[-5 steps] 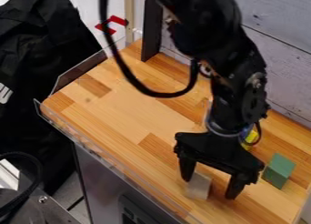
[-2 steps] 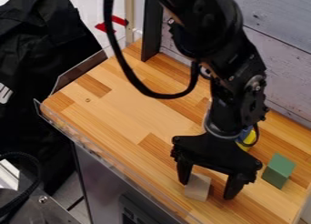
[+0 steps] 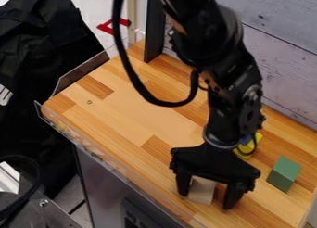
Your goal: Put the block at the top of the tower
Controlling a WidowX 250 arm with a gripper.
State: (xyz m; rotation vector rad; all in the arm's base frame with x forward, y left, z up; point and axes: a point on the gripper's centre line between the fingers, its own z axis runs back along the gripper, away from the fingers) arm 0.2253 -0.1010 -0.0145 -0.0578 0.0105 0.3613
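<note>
From my end, I see a smooth wooden counter (image 3: 133, 116) of joined strips with a soft sheen, edged by a clear, glossy plastic guard (image 3: 80, 75). The wall (image 3: 282, 60) behind looks like painted wood boards, matt and a little rough. My gripper (image 3: 206, 201) looks like matt plastic. The pale block (image 3: 202, 191) and green block (image 3: 284, 174) look matt and smooth. I make out creased black cloth (image 3: 40, 51) and a smooth cable (image 3: 132, 81).
</note>
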